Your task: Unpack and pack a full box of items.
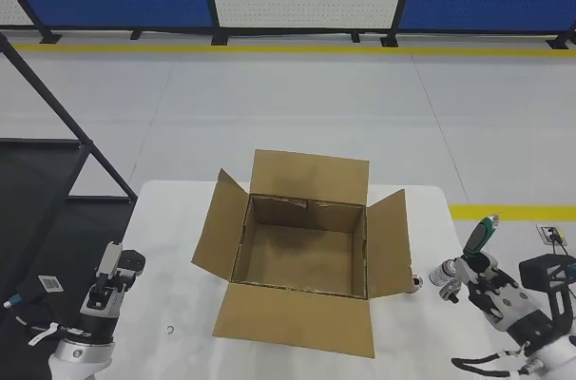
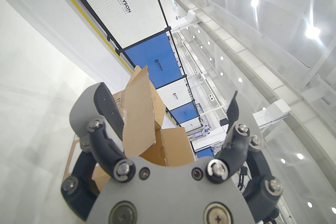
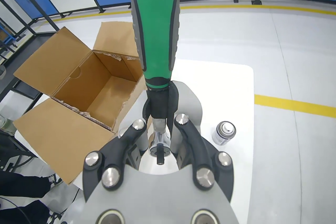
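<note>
My right end effector [image 3: 160, 101] pinched the green-handled tool [image 3: 156, 25] low on its neck, upright beside the open box [image 1: 307, 214]; top-heavy, it could have pivoted and hit the can [image 3: 224, 133], while my left end effector [image 2: 169, 100] gaped empty

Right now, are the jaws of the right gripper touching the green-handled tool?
Touching. The right wrist view shows the right gripper with its jaws shut on the black neck of the green-handled tool, just under the green grip.
</note>
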